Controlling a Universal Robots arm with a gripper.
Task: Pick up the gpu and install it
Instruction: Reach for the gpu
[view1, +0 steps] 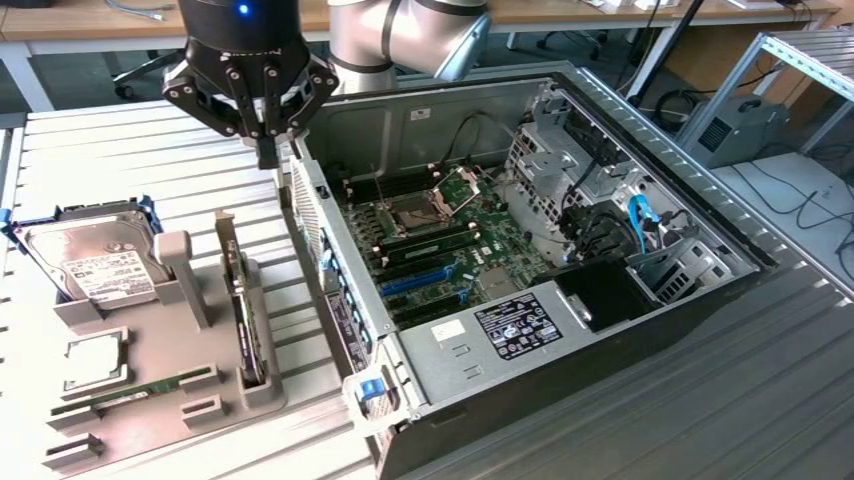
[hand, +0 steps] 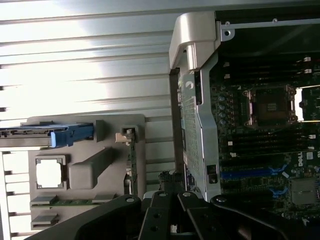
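Single moment, two views. My pincer (view1: 271, 150) hangs with its fingers drawn together and nothing between them, above the slatted surface (view1: 147, 150) and just over the upper edge of the perforated rear wall (view1: 310, 215) of the open computer case (view1: 667, 300).

(a) The gpu (view1: 242, 300) stands on its long edge in a slot of the grey parts holder (view1: 187, 290). It is lower than my pincer, on the side away from the case and well apart from my fingers. Its metal end bracket is the end nearest my pincer. In the wrist view the gpu (hand: 131, 165) appears as a thin edge-on strip beside the holder's tall block (hand: 90, 167).

(b) Beyond the gpu from my pincer, the same holder carries a hard drive (view1: 94, 260) with a white label in a blue frame, a square processor (view1: 91, 362) and a narrow green memory stick (view1: 140, 388).

(c) On the other side of my pincer, below it, the case lies open. The motherboard (view1: 447, 245) is exposed, with its processor socket (view1: 411, 215), blue expansion slots (view1: 416, 285) and a labelled power supply (view1: 507, 325). No card sits in the blue slots.
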